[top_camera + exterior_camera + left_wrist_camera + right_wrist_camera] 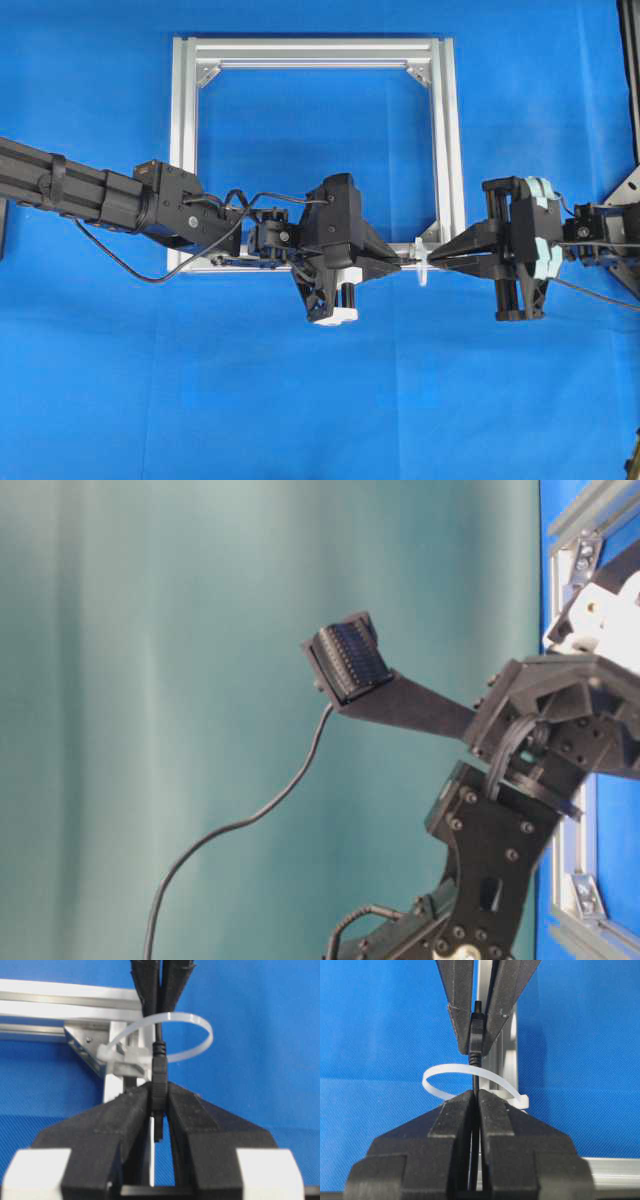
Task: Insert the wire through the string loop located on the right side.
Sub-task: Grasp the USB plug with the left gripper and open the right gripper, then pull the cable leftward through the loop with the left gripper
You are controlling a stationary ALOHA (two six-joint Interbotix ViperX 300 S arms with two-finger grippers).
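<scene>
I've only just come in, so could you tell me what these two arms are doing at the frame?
Both are working a thin black wire through a small whitish translucent string loop at the lower right corner of the square aluminium frame. The wire already passes through the loop. The right gripper is shut on the wire on one side of the loop, and the left gripper is shut on the wire's thicker plug tip on the other side, so it looks like a hand-over across the loop.

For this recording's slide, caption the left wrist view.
Left gripper clamps the wire's plug, wire passing through the string loop toward the right gripper.
</scene>
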